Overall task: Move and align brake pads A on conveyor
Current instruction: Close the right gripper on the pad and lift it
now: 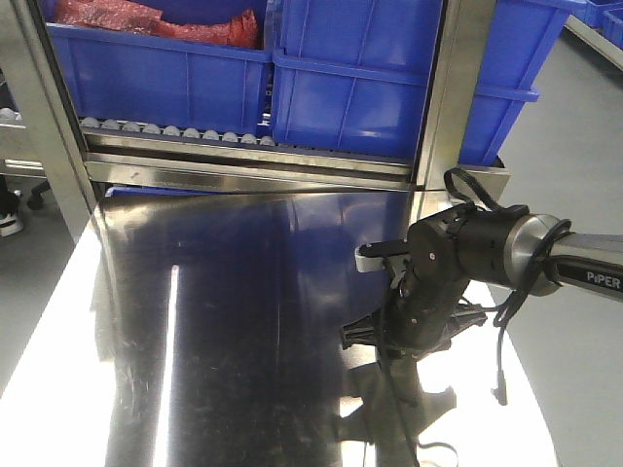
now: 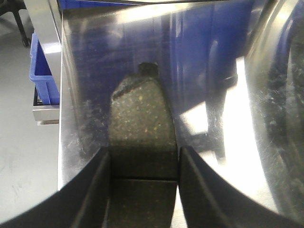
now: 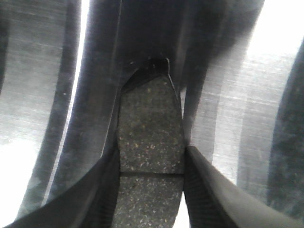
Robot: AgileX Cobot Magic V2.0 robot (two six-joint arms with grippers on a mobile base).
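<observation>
My left gripper [image 2: 144, 151] is shut on a dark grey speckled brake pad [image 2: 140, 109], with both fingers against its long edges and its groove lying between them. The pad is held well above the shiny steel table [image 2: 85, 118]. My right gripper [image 3: 152, 152] is shut on a second brake pad [image 3: 149, 114] in the same way, its groove also between the fingers. In the front view the right gripper [image 1: 375, 333] points down over the right part of the steel table [image 1: 214, 321]. The left arm is outside the front view. The conveyor is out of view.
Blue bins [image 1: 360, 88] stand on a roller rack [image 1: 175, 131] behind the table, one holding red material [image 1: 146, 19]. Steel uprights [image 1: 443, 107] frame the rack. Another blue bin [image 2: 42, 71] sits below the table's left edge.
</observation>
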